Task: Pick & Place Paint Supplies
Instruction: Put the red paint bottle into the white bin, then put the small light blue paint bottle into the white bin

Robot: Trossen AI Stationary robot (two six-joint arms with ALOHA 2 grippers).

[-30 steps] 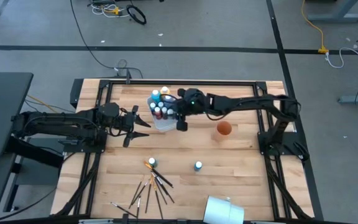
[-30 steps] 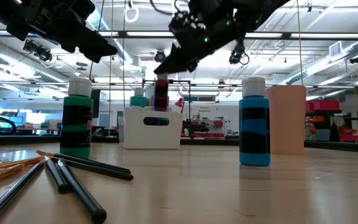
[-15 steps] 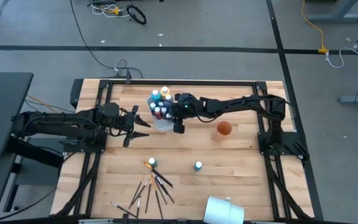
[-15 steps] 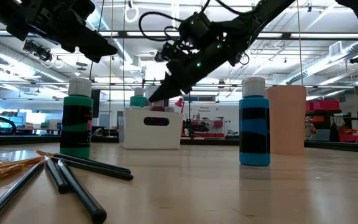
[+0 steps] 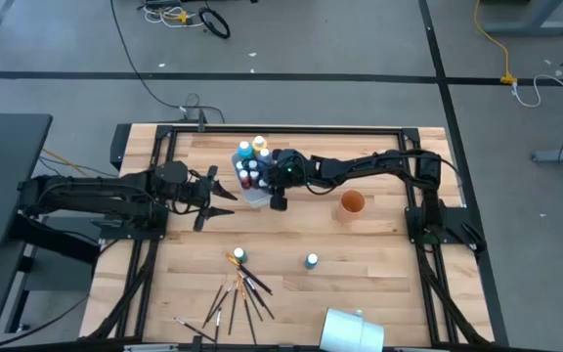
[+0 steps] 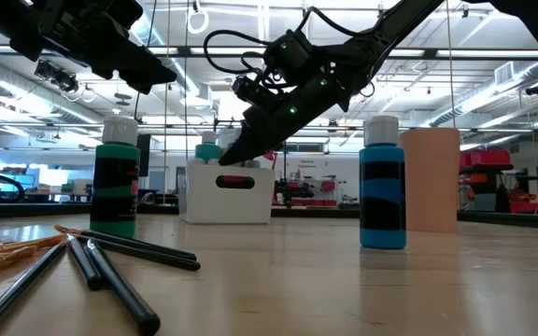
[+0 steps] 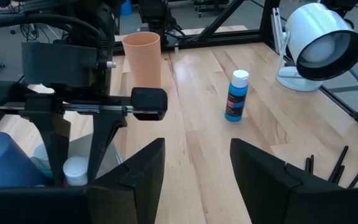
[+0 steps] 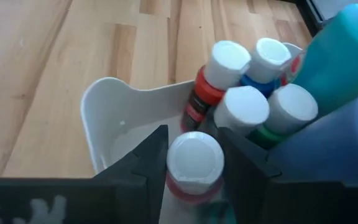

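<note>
Spanning the scene, a wooden tabletop (image 5: 379,244). Right gripper (image 8: 191,163) over the white bin (image 5: 259,196), far centre; jaws straddle a white-capped red bottle (image 8: 194,163) among bottles inside; grip uncertain. Left gripper (image 5: 225,196) hovers left of the bin, jaws apart. Blue bottle (image 5: 312,261), green bottle (image 5: 239,255) and brushes (image 5: 238,298) lie near.

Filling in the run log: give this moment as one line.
right gripper: in white plastic bin, fingers beside red white-capped paint bottle | left gripper: open, waiting beside bin | blue paint bottle: on table
</note>
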